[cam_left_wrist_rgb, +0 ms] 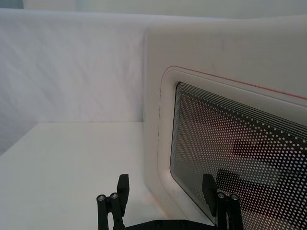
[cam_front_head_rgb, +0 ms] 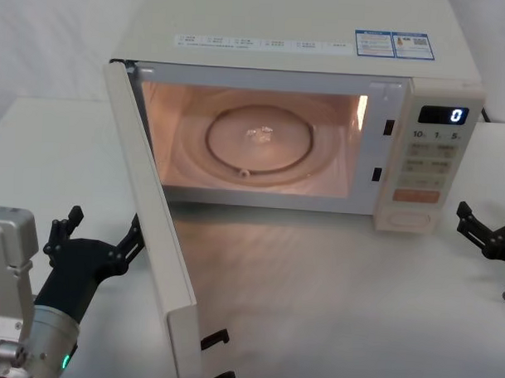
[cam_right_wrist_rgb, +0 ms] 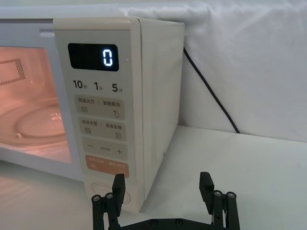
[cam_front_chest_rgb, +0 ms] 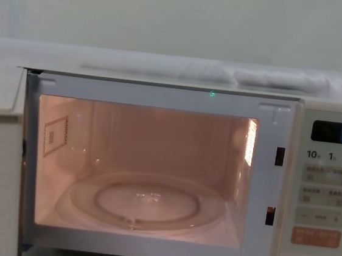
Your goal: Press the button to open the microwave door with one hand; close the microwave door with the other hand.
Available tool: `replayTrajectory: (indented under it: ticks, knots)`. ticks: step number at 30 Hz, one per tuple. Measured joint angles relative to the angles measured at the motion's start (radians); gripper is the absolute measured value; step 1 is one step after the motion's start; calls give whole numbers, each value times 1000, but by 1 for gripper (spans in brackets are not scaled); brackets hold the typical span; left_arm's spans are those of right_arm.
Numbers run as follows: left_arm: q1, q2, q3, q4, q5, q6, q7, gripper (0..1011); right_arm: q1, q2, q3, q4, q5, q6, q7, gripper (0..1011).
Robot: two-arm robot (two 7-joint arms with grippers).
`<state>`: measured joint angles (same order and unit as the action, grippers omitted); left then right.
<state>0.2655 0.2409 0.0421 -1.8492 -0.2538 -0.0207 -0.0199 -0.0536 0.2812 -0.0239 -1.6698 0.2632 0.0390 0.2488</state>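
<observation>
**One door swung wide, two grippers beside the oven**

One wide cream panel, the microwave door (cam_front_head_rgb: 155, 235), stands open on its left hinge and reaches toward the robot. Its outer face is smooth, with rounded corners and a thin pink line around a dark window (cam_left_wrist_rgb: 240, 158) covered by a fine grid of dots. Two black latch hooks (cam_front_head_rgb: 216, 358) stick out of its free edge; the lower end of the door is cut off by the head view.

The microwave (cam_front_head_rgb: 307, 42) is a cream boxy oven on a white table (cam_front_head_rgb: 332, 300). Its cavity glows warm orange, and a round glass turntable (cam_front_chest_rgb: 145, 202) with a raised ring lies on the floor. On the narrow control panel (cam_right_wrist_rgb: 98, 110) the black display (cam_right_wrist_rgb: 93, 57) reads 0; the small labels on the buttons are hard to read.

The left gripper (cam_front_head_rgb: 97, 242), black and mechanical, is just beside the door's outer face, fingers spread apart and holding nothing. I cannot tell whether it touches the door.

The right gripper (cam_front_head_rgb: 487, 234) is to the right of the oven, near the control panel, also spread and empty, partly cut off by the edge.
</observation>
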Motion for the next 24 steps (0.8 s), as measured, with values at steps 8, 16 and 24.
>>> replayTrajectory:
  ticks: [8, 16, 24]
  knots:
    - [0, 0, 0, 0, 0, 0, 0, 1001, 0, 0, 0, 0, 0, 0, 0, 1002]
    - [0, 0, 0, 0, 0, 0, 0, 1001, 0, 0, 0, 0, 0, 0, 0, 1002]
    - [0, 0, 0, 0, 0, 0, 0, 1001, 0, 0, 0, 0, 0, 0, 0, 1002]
